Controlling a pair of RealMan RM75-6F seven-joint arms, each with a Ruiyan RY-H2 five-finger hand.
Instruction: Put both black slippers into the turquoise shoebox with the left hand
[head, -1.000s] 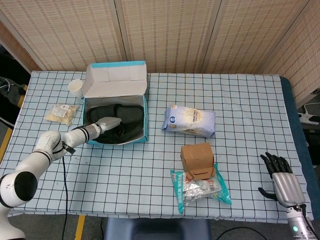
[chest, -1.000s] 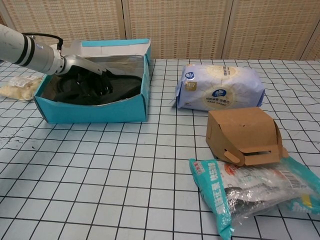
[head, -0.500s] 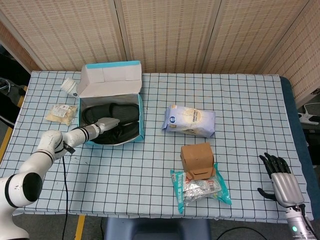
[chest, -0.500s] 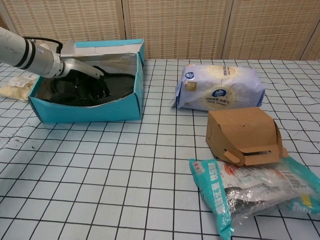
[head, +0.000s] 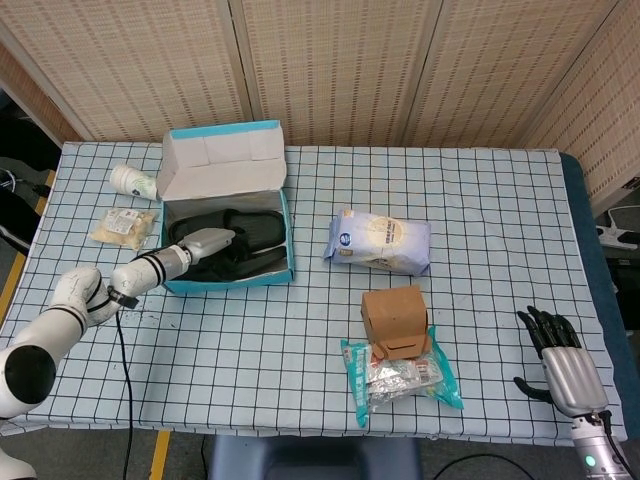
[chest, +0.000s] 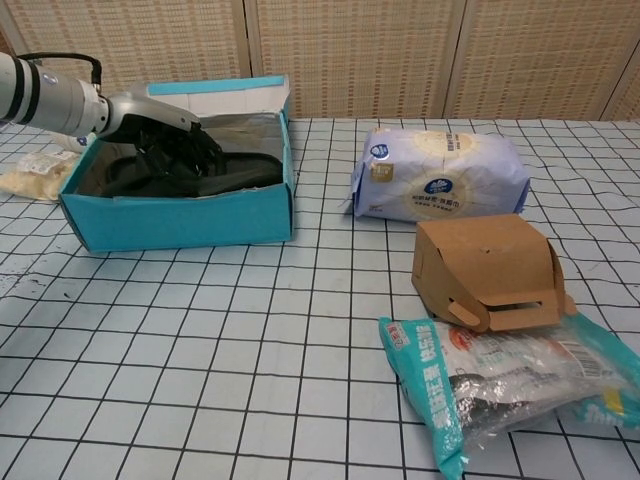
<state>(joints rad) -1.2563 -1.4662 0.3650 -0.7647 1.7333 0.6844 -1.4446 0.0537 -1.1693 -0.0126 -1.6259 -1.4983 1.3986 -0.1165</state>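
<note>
The turquoise shoebox (head: 230, 276) (chest: 180, 215) stands at the table's left with its lid (head: 220, 160) raised. Both black slippers (head: 250, 236) (chest: 215, 175) lie inside it. My left hand (head: 205, 241) (chest: 150, 108) hangs over the box's front left part. Its dark fingers (chest: 178, 152) reach down, spread, onto the slippers and blend with them. I see nothing lifted in the hand. My right hand (head: 560, 360) hangs off the table's near right corner, fingers apart and holding nothing; it shows in the head view only.
A white cup (head: 133, 180) lies on its side left of the lid, above a snack packet (head: 125, 227) (chest: 30, 175). A blue-white bag (head: 378, 240) (chest: 440, 175), a cardboard carton (head: 395, 320) (chest: 490, 270) and a turquoise packet (head: 405, 375) (chest: 500, 375) lie mid-table.
The shoebox slid left, then a little back right. The white cup beside it was knocked over. My left hand drew back toward the box's front left corner and rose slightly.
</note>
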